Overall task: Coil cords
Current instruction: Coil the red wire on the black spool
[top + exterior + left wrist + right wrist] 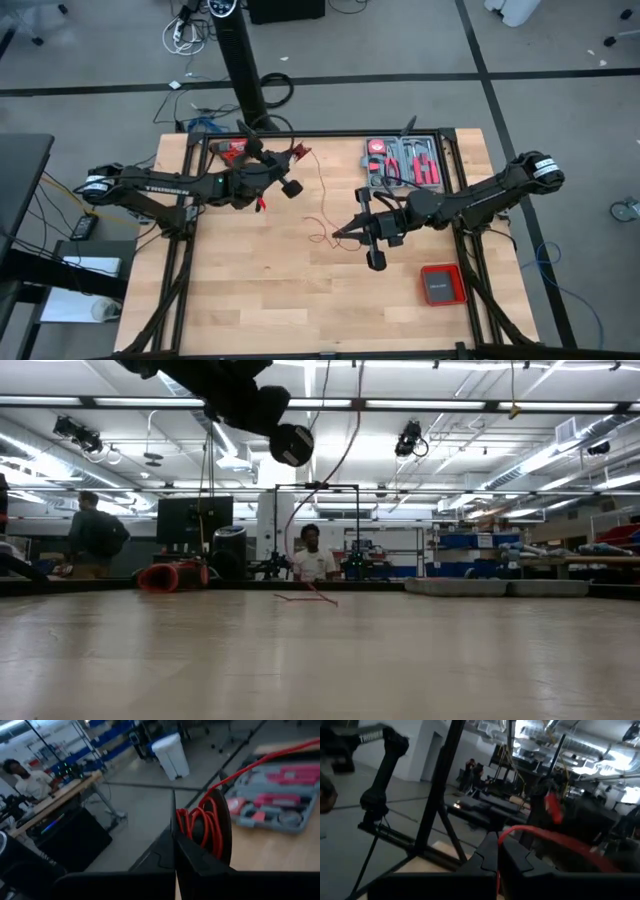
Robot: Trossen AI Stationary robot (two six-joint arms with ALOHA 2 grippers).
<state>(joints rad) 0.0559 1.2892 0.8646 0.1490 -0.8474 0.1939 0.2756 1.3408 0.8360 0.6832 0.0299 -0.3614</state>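
The cords show as one thin red cord [324, 192] running between my two grippers above the wooden table [250, 300]. My left gripper [300, 154] is at the far middle of the table, shut on a dark spool with several turns of the cord [202, 822] wound on it. My right gripper [339, 234] is near the table's middle, shut on the cord farther along. Between them the cord hangs slack [342, 460], and a low loop [305, 597] rests on the tabletop. My left gripper [175, 827] holds the spool with several turns of the red cord [192, 820] looped around it. The fingers point about level. The free run [270, 760] leaves slanting away, clear of the table. My right gripper [497, 845] pinches the red cord [501, 839] between its two fingers at their free ends. The fingers point about level toward the table's left side. The cord [555, 839] arcs away from the tips to one side, slack.
A red-and-black drill [235, 150] lies at the far left behind my left gripper. An open grey tool case [405, 162] sits at the far right. A flat red square box [440, 284] lies near the right edge. Bare wood spans the near half.
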